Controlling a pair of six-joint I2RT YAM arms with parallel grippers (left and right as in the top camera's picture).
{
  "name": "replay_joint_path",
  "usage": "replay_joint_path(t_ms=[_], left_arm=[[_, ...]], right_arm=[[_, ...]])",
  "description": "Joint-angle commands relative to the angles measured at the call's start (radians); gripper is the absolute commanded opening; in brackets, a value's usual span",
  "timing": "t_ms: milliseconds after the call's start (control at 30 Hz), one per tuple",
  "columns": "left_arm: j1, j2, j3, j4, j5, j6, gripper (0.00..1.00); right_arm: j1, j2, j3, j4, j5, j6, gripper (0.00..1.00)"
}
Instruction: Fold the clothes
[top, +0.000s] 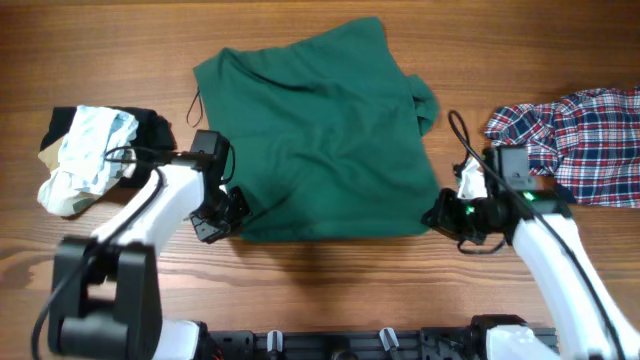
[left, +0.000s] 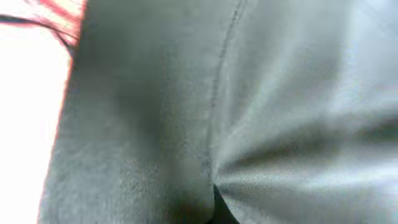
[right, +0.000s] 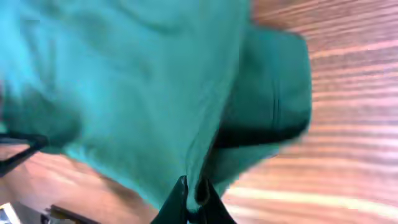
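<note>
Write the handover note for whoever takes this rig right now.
Right gripper: shut on the green shirt at its near right corner.
Left gripper: shut on the green shirt at its near left corner.
Green shirt: spread mid-table, rumpled, fold not finished.
Plaid shirt: crumpled at the right, not folded.
White and black bundle: at the left.
Left to do: fold the green shirt, then the plaid shirt.
</note>
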Motion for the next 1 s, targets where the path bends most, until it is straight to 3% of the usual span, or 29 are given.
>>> replay_joint_path(t_ms=[0,67,200,267,367,533,600,767,867,967], left_arm=[[-0.02,-0.208,-0.008,-0.047,0.054,0.005,0.04],[-0.072,-0.399,-0.008,-0.116,0.053,0.0,0.04],[-0.151,-0.66,-0.008,-0.201,0.006,-0.071,0.04],[-0.164,-0.837,-0.006,-0.21,-0.043,-0.085,0.04],[-0.153,-0.919,0.005,-0.204,-0.103,-0.085,0.04],[-0.118,-0.837,0.008,-0.108,-0.113,-0.049,0.04],[-0.092,-0.72,0.008,-0.03,-0.12,-0.013,0.04],[-0.027,-0.461,0.012,0.101,-0.12,0.032,0.04],[0.008,-0.341,0.025,0.141,-0.116,0.032,0.04],[0.043,-0.288,0.032,0.195,-0.121,0.055,0.06]], right_arm=[[-0.001,-0.255,-0.002,-0.091,0.009,-0.02,0.04],[-0.001,-0.434,-0.002,-0.195,0.006,0.0,0.05],[-0.001,-0.579,0.01,-0.302,-0.002,0.046,0.04],[-0.001,-0.579,0.07,-0.316,-0.022,0.066,0.04],[0.0,-0.512,0.164,-0.298,-0.017,0.061,0.04],[-0.001,-0.162,0.368,-0.239,-0.017,0.0,0.04],[-0.001,0.079,0.457,-0.194,-0.021,-0.063,0.04],[-0.001,0.479,0.648,-0.041,-0.05,-0.134,0.04],[0.002,0.636,0.755,0.106,-0.136,-0.177,0.04],[0.011,0.754,0.833,0.32,-0.204,-0.115,0.04]])
